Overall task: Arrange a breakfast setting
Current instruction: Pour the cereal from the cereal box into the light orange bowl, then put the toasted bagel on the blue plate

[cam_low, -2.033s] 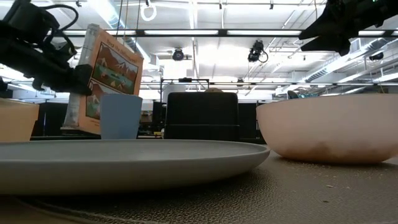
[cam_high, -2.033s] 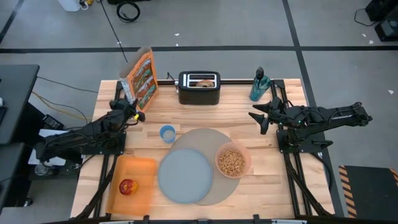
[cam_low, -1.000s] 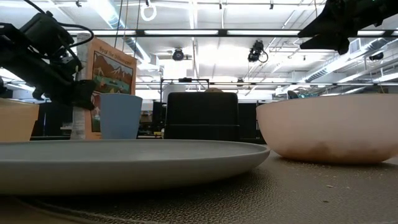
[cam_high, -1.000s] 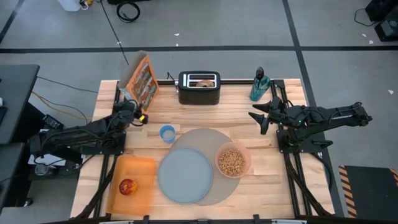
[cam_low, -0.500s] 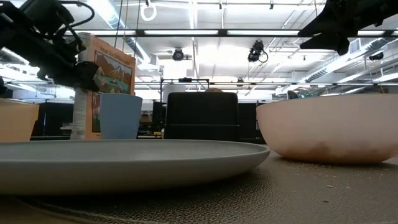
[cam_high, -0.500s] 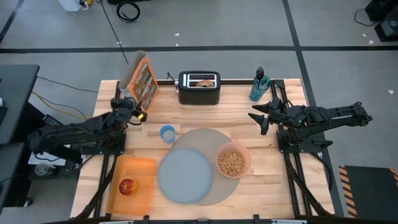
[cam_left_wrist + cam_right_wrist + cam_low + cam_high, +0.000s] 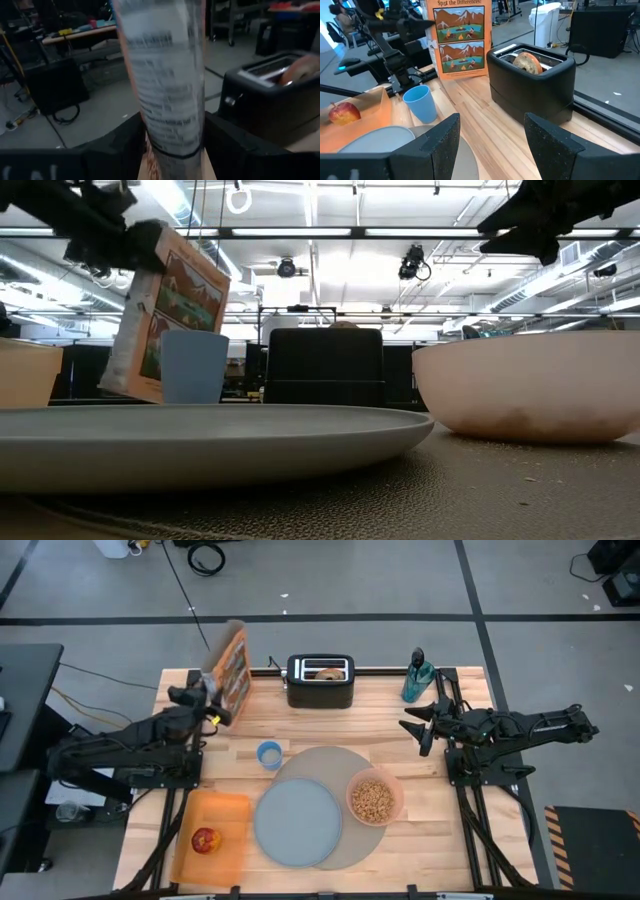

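The left claw point(image 7: 207, 700) sits near the far left corner of the desk point(image 7: 420, 830), closed on the narrow side of a cereal box point(image 7: 229, 668). The box leans tilted, its lower edge still on the desk, and its printed panel fills the space between the claw's fingers point(image 7: 120, 147) in the left wrist view. The right claw point(image 7: 413, 726) hovers over the right side of the desk with its fingers spread apart and nothing between them.

The large grey mat point(image 7: 345, 762) lies near the front edge, about midway along it. The blue-grey plate point(image 7: 297, 821) rests on the mat's front left part, and the pink bowl of cereal point(image 7: 374, 798) sits on its right part, just beside the plate. A small blue cup point(image 7: 268, 754) stands just off the mat toward the far left. The red apple point(image 7: 205, 840) lies on an orange board point(image 7: 225, 815) at the front left corner. The black toaster point(image 7: 320, 685) stands at the middle of the far edge with the bagel point(image 7: 527, 62) upright in its slot. A teal bottle point(image 7: 417, 675) stands at the far edge, right of the toaster.
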### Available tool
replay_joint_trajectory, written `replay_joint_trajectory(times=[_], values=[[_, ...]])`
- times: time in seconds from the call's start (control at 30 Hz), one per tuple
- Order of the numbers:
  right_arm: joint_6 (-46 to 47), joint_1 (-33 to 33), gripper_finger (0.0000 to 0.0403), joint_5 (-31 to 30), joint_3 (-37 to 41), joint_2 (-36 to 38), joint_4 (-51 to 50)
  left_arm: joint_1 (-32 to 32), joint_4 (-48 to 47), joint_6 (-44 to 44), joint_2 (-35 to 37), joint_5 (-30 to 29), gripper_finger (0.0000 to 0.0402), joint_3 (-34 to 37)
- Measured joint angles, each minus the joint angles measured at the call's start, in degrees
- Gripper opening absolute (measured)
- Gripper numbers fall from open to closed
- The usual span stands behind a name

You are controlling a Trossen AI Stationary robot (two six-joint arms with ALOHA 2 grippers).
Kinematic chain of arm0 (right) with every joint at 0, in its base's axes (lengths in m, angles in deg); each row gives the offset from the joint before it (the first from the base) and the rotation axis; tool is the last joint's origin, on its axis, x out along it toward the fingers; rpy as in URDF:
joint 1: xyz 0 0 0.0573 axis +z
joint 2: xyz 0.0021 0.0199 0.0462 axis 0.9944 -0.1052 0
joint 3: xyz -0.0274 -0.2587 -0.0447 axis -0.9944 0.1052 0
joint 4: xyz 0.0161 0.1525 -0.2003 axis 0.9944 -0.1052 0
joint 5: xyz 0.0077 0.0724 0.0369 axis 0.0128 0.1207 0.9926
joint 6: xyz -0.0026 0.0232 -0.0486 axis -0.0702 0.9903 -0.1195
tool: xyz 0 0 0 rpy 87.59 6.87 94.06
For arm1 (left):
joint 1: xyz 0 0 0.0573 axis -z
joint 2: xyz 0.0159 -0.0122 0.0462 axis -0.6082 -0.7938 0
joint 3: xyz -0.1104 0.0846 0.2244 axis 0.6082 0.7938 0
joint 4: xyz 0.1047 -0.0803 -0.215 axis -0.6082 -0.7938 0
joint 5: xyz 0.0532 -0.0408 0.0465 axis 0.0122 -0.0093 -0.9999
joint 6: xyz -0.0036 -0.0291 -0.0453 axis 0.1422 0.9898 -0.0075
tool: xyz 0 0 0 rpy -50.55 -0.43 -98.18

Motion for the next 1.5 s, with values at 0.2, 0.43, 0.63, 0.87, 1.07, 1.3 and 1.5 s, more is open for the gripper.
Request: replay_joint_trajectory(times=[0.2, 0.43, 0.63, 0.87, 1.07, 1.3, 1.5], values=[[-0.22, 0.00, 0.0228, -0.01, 0.00, 0.00, -0.01, 1.39, -6.01, 5.68, -0.04, 0.14, 0.0195, -0.61], [-0.41, 0.00, 0.0228, -0.02, 0.00, 0.00, 0.00, 1.38, -10.13, 8.45, -0.68, -0.26, 0.0198, -0.55], [-0.55, -0.01, 0.0228, -0.02, 0.00, 0.00, 0.01, 1.38, -7.54, 3.82, -0.64, -1.26, 0.0235, -0.65], [-0.37, -0.02, 0.0228, -0.02, 0.00, 0.02, 0.00, 1.38, -5.99, 2.00, -0.64, -2.76, 0.0280, -5.10], [-0.29, -0.02, 0.0228, -0.02, 0.00, 0.00, 0.00, 1.38, -3.93, -2.01, -0.60, -2.19, 0.0283, -5.51], [-0.03, -0.02, 0.0228, -0.02, 0.00, 0.00, -0.02, 4.41, 7.30, -10.44, -0.60, -2.11, 0.0283, -5.51], [-0.04, -0.02, 0.0228, -0.02, 0.00, 0.00, -0.02, 6.92, 14.07, -16.70, -0.60, -5.71, 0.0283, -5.51]])
